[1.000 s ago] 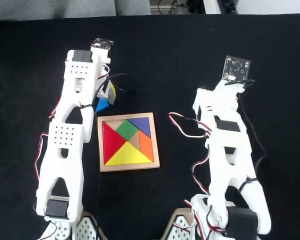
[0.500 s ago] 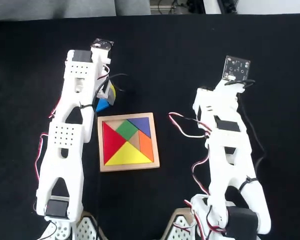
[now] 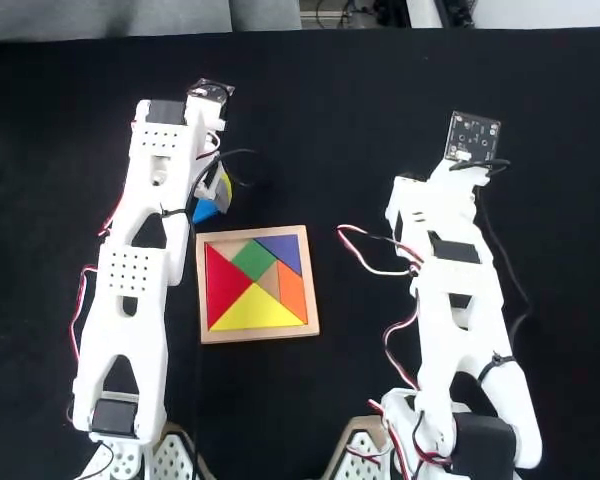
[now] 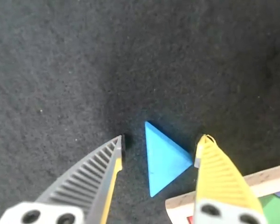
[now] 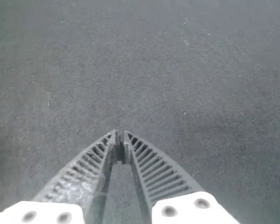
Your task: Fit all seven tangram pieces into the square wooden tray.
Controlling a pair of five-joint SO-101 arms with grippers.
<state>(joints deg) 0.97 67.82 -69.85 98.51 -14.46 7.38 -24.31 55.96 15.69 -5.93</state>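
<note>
Comparing this moment with the second before it shows almost no movement. The wrist end of the left arm [image 3: 160, 180] has shifted slightly at the upper left of the high view. The blue triangle [image 3: 205, 210] has not moved and lies on the black desk [image 3: 380, 100], just beyond the upper-left corner of the wooden tray [image 3: 260, 333].

The left gripper [image 4: 162, 140] hangs over that piece with its fingers [image 4: 100, 163] released, one on each side of the triangle. Neither finger visibly touches it. My reading is that the grasp is lined up but not made, so this piece has yet to be lifted and seated.

The right gripper [image 5: 120, 145] has its fingers clenched on nothing, over bare desk. Its arm [image 3: 450, 270] stands in the right half of the high view, well apart from the tray.

Hidden or unclear:
- In the high view the left arm covers most of the blue triangle and its gripper, leaving a small blue corner showing.
- A tan patch [image 3: 268, 283] sits among the seated pieces [image 3: 252, 312] near the tray's middle. I cannot tell whether it is bare wood or a wood-coloured piece, so the open slot is not confirmed.
- In the left wrist view the yellow finger overlaps the tray's corner, and the tray is cut off at the lower-right edge.
</note>
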